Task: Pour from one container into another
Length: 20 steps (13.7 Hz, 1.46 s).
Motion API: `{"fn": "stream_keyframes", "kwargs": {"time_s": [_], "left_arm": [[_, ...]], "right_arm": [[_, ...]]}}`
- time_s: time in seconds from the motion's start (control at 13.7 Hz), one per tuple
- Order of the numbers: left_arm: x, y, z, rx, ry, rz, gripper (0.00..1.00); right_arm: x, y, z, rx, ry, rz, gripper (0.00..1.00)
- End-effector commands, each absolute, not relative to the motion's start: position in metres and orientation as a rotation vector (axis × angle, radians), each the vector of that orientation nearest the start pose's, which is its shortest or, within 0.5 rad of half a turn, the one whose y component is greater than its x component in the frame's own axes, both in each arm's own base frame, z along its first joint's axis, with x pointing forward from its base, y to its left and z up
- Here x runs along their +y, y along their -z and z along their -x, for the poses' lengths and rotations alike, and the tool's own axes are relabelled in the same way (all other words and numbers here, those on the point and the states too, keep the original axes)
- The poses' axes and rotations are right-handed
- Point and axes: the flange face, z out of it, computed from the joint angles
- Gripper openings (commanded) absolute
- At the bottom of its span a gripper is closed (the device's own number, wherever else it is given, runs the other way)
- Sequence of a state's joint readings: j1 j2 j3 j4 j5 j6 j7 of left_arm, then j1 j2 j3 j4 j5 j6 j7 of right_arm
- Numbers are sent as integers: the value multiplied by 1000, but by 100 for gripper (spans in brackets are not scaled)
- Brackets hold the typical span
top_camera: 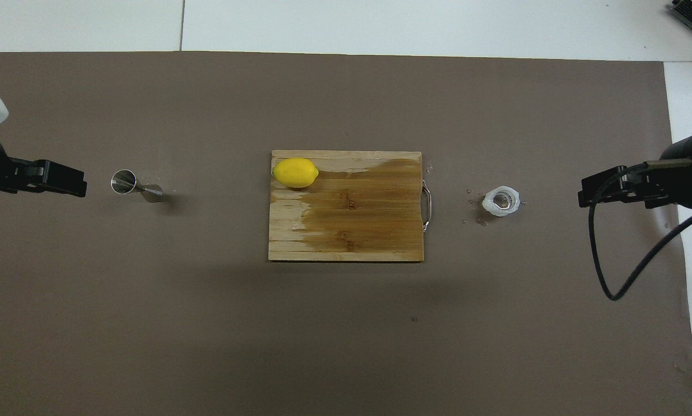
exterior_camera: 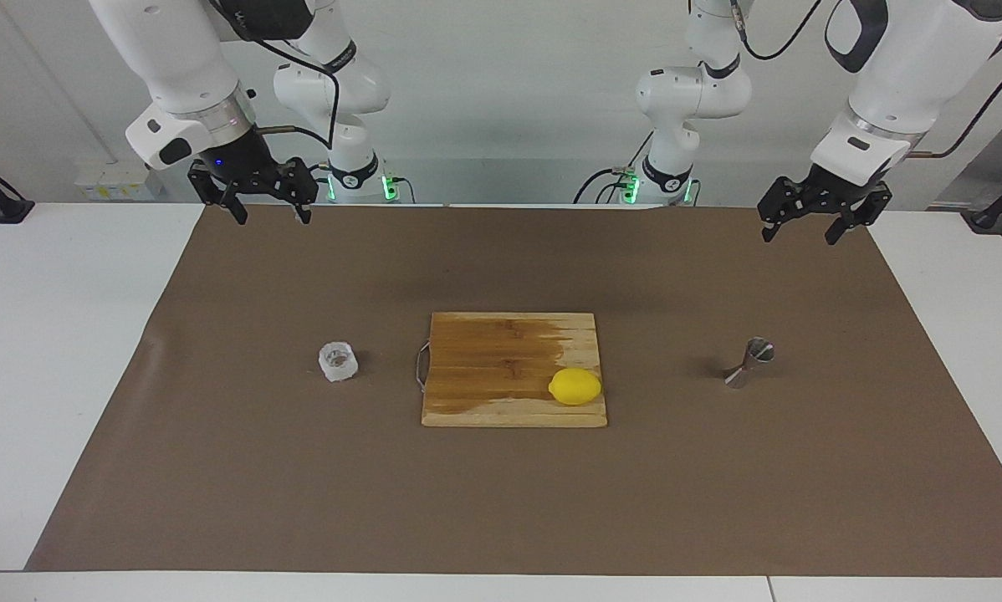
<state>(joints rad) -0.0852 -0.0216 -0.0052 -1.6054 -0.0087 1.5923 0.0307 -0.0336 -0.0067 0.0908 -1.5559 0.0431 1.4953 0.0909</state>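
The right pincer (exterior_camera: 268,207) hangs in the air over the brown mat (exterior_camera: 501,502) near its side edge, at the right arm's end of the desk (exterior_camera: 49,334); its fingers stand apart and hold nothing. The left pincer (exterior_camera: 810,224) hangs the same way over the mat's edge at the left arm's end, fingers apart and empty. Both arms wait, well apart from anything on the desk.

By the look of it, no part of the task is done yet. The glass cup (exterior_camera: 339,360) stands upright on the mat toward the right arm's end, beside the handle end of the cutting board (exterior_camera: 501,334), with a few dark specks on the mat just beside it. The metal jigger (exterior_camera: 750,363) stands on the mat toward the left arm's end, well apart from the board; it appears upright. A lemon (exterior_camera: 575,386) lies on the board, at the corner farther from the robots on the jigger's side. Part of the board looks darker, as if wet.

Everything is left: gripping the cup, lifting it, bringing cup and jigger together, tipping it over the jigger's mouth. Whether the cup holds liquid I cannot tell.
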Motion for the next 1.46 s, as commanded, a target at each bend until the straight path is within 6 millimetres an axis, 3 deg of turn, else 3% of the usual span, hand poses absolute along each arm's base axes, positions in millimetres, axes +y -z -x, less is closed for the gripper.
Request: {"fn": "stream_keyframes", "kwargs": {"time_s": [0.0, 0.37, 0.66, 0.73, 1.03, 1.32, 1.39], "left_arm": [[-48, -625, -543, 190, 43, 3135, 100], [-51, -622, -540, 173, 10, 3135, 100], [-41, -616, -548, 20, 5, 3194, 100], [-27, -610, -555, -81, -8, 3226, 100], [-10, -579, -589, -550, -69, 3288, 100], [7, -537, -637, -1228, -193, 3178, 100], [23, -534, -644, -1434, -167, 3129, 100]], "right_arm": [[33, -630, -544, 23, -75, 3095, 100], [33, -630, -544, 23, -75, 3095, 100], [33, -630, -544, 23, -75, 3095, 100], [33, -630, -544, 23, -75, 3095, 100], [33, -630, -544, 23, -75, 3095, 100], [33, -630, -544, 25, -76, 3095, 100], [33, -630, -544, 23, -75, 3095, 100]]}}
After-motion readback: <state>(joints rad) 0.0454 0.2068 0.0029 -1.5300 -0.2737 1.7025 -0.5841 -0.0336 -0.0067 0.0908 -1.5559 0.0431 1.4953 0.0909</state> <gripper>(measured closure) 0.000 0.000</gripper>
